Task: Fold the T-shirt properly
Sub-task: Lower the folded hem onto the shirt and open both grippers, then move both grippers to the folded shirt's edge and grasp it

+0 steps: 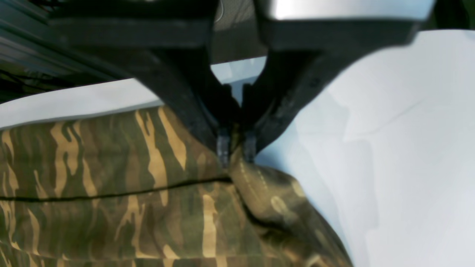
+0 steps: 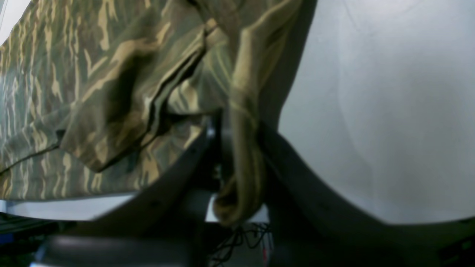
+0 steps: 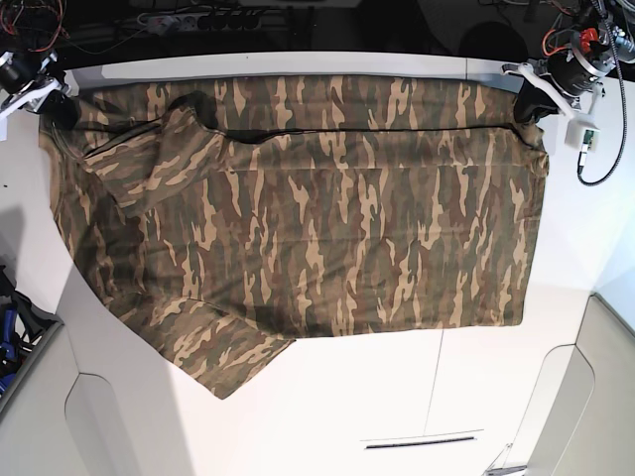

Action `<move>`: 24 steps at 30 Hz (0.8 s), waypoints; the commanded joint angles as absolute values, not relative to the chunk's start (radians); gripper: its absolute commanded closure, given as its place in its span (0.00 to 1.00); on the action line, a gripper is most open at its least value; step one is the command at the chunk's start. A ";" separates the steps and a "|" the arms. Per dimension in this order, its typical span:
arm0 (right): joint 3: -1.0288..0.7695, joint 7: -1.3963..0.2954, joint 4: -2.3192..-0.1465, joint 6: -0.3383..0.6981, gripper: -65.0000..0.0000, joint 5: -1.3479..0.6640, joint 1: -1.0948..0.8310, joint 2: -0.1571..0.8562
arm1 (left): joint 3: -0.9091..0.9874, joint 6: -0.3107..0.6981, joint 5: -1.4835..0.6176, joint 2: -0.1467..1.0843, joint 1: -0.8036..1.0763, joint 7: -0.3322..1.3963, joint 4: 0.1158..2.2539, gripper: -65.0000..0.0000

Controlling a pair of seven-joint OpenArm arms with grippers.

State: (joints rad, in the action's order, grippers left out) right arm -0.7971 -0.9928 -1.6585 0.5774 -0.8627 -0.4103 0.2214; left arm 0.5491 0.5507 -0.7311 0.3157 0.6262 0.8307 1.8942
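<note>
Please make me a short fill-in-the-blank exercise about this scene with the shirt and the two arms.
1. The T-shirt has a ____ print.
2. In the base view, the shirt lies spread on a ____ table.
3. The left end effector is ____ on an edge of the shirt.
4. The right end effector pinches a bunch of ____ between its fingers.

Missing words: camouflage; white; shut; cloth

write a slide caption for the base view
Camouflage-print cloth T-shirt spread on white table, both grippers pinching its far corners.
</note>
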 commanded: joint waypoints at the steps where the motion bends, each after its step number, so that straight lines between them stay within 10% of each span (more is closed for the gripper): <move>1: -0.806 -0.981 -1.676 0.579 1.00 -0.862 -0.413 0.235 | 0.556 0.553 -0.744 0.327 0.632 0.817 1.912 1.00; 6: -0.810 -0.981 -1.676 0.572 0.56 -0.846 -0.413 0.236 | 0.556 0.516 -0.736 0.327 0.632 0.817 1.912 0.66; 24: -1.035 -0.888 -1.676 0.572 0.55 -0.862 -0.313 0.347 | 0.873 0.521 -0.797 0.338 0.541 0.816 1.912 0.60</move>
